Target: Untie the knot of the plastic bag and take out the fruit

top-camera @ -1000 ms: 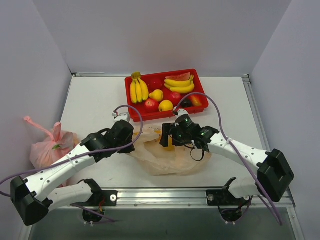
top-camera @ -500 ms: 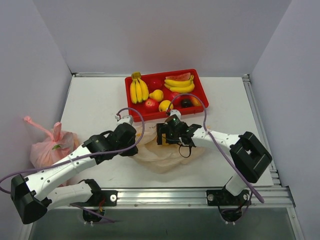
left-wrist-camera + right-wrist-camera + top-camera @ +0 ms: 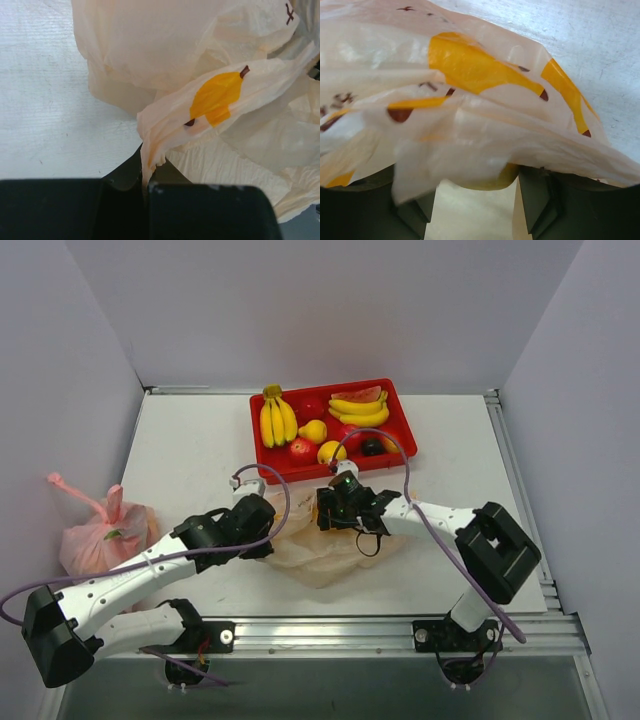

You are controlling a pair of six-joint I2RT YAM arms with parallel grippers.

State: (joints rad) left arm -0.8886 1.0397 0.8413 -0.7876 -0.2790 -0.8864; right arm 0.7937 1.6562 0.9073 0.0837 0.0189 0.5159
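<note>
Top external view: the bag (image 3: pixel 322 548) lies crumpled on the counter (image 3: pixel 190 440), just on the near side of the red tray (image 3: pixel 405 420). Both arms reach to it. The left tool (image 3: pixel 268 532) sits at the bag's left edge, nearer than the tray's left corner. The right tool (image 3: pixel 326 512) sits on the bag's far edge, close to the tray's front rim.

In the left wrist view the left tool (image 3: pixel 146 182) is closed, its jaws pinching a narrow twisted strip of the bag (image 3: pixel 150 50) film. The strip runs up to a fold with a yellow print (image 3: pixel 215 95). Whether that strip is the knot cannot be told.

In the right wrist view the right tool (image 3: pixel 477 200) has its fingers (image 3: pixel 536 202) standing apart, with film of the bag (image 3: pixel 485 125) draped over their tips. A yellowish rounded lump (image 3: pixel 490 181) shows under the film between them. Whether the jaws bear on it cannot be told.

Fruit (image 3: pixel 332 451) lies inside the tray: red, yellow and one dark piece, beside two bunches of bananas (image 3: pixel 277 420). A pink bag (image 3: pixel 100 532) sits well to the near left of the tray, against the side wall.
</note>
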